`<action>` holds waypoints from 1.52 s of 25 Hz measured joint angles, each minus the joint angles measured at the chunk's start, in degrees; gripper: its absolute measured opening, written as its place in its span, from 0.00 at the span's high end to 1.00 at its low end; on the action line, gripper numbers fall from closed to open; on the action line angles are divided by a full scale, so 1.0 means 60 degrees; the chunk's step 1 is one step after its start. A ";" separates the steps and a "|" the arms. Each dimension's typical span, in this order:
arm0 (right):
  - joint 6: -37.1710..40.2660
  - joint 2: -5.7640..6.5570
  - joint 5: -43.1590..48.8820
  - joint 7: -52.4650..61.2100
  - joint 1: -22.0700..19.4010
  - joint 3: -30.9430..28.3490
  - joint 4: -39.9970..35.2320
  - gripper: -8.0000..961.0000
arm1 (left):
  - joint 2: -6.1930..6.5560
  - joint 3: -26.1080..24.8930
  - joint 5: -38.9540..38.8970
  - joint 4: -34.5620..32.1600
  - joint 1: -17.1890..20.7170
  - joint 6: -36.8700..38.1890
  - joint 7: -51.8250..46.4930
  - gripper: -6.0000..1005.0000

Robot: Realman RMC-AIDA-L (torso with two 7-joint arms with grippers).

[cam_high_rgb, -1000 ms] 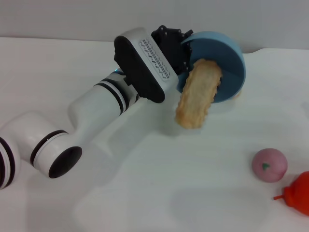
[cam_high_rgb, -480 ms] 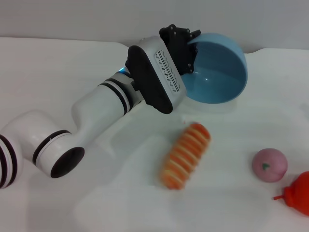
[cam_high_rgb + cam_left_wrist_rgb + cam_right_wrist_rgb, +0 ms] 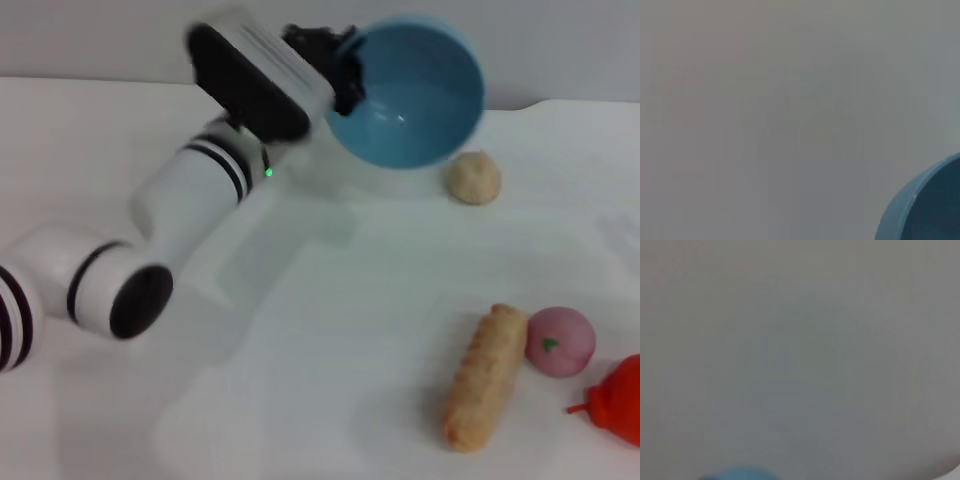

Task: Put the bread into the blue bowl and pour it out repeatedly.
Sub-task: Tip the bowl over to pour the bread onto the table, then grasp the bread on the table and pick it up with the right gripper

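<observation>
bench [image 3: 330, 330]: white, plain grey wall behind
left gripper [image 3: 335, 70]: fingers pinching blue bowl [image 3: 410, 95] rim, tilted, far
bread [image 3: 487, 376]: near right

head view looking forward and down across the white table [image 3: 330, 330], left wrist view close in, facing blank grey with the blue bowl [image 3: 927, 205] rim at one corner, bowl shared with head view [image 3: 410, 90], right wrist view facing blank grey
</observation>
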State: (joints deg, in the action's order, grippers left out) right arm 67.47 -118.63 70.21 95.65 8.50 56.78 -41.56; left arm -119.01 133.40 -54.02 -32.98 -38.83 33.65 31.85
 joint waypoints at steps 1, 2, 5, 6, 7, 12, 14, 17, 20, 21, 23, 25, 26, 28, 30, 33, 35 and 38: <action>0.0053 0.0000 0.0264 -0.0020 0.0093 0.0015 -0.0001 0.52 | 0.0016 -0.0192 -0.0196 -0.0012 -0.0021 -0.0198 -0.0273 1.00; 0.0097 0.0001 0.0499 -0.0031 0.0189 0.0042 -0.0001 0.52 | 0.0034 -0.0567 -0.0291 -0.0057 -0.0032 -0.0607 -0.0577 1.00; 0.0255 0.0012 0.1536 -0.0016 0.0572 0.0219 -0.0099 0.52 | 0.0071 -0.1646 -0.0333 -0.0219 -0.0110 -0.2080 -0.1139 1.00; 0.0369 0.0021 0.1961 0.0027 0.0730 0.0272 -0.0178 0.52 | 0.0074 -0.2210 -0.0336 -0.0276 -0.0173 -0.2827 -0.1294 1.00; 0.0487 0.0028 0.2364 0.0112 0.0869 0.0298 -0.0284 0.52 | 0.0078 -0.2637 -0.0337 -0.0314 -0.0231 -0.3370 -0.1410 1.00; 0.1237 0.0036 0.5250 0.1769 0.1627 0.0349 -0.1538 0.52 | 0.0150 -0.5540 -0.0357 -0.0344 -0.0715 -0.7251 -0.2130 1.00; 0.1641 0.0036 0.6657 0.2805 0.1952 0.0392 -0.2294 0.52 | 0.0219 -0.6617 -0.0297 -0.0344 -0.0902 -0.8767 -0.2116 1.00; 0.2218 0.0017 0.8374 0.3798 0.2314 0.0730 -0.3498 0.52 | 0.0288 -0.8003 -0.0246 -0.0406 -0.0990 -1.0590 -0.1879 1.00; 0.2761 0.0007 0.9970 0.4579 0.2595 0.1633 -0.4961 0.52 | 0.0298 -0.9198 -0.0242 -0.0543 -0.0848 -1.1786 -0.1538 1.00; 0.2905 0.0007 1.0327 0.4733 0.2669 0.1858 -0.5275 0.52 | 0.0298 -0.9450 -0.0242 -0.0573 -0.0782 -1.2068 -0.1460 1.00; 0.3042 0.0009 1.0638 0.4856 0.2746 0.2052 -0.5528 0.52 | 0.0299 -0.9712 -0.0241 -0.0605 -0.0675 -1.2437 -0.1392 1.00; 0.3304 0.0015 1.1103 0.5092 0.2942 0.2398 -0.5837 0.52 | 0.0304 -0.9792 -0.0240 -0.0611 -0.0569 -1.2751 -0.1403 1.00; 0.3429 0.0018 1.1346 0.5300 0.3097 0.2537 -0.5908 0.52 | 0.0306 -0.9797 -0.0240 -0.0613 -0.0532 -1.2871 -0.1420 1.00; 0.3617 0.0023 1.1788 0.5764 0.3473 0.2709 -0.5867 0.52 | 0.0321 -0.9806 -0.0240 -0.0621 -0.0500 -1.3250 -0.1461 1.00; 0.3764 0.0012 1.2058 0.6008 0.3802 0.2942 -0.5698 0.52 | 0.0336 -0.9812 -0.0241 -0.0623 -0.0499 -1.3630 -0.1483 1.00; 0.3708 0.0001 1.2115 0.6002 0.3983 0.3541 -0.5550 0.52 | 0.0340 -0.9812 -0.0242 -0.0623 -0.0505 -1.4106 -0.1509 1.00; 0.3531 -0.0004 1.2122 0.5967 0.4001 0.3977 -0.5531 0.52 | 0.0340 -0.9809 -0.0242 -0.0626 -0.0494 -1.4346 -0.1577 1.00; 0.3331 -0.0007 1.2124 0.5947 0.4004 0.4431 -0.5515 0.52 | 0.0335 -0.9784 -0.0134 -0.0654 -0.0461 -1.4516 -0.1768 1.00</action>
State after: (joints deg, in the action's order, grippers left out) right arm 87.45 -118.67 142.95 131.33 32.53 83.37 -74.65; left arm -117.00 74.69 -54.83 -36.91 -41.60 -53.45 21.24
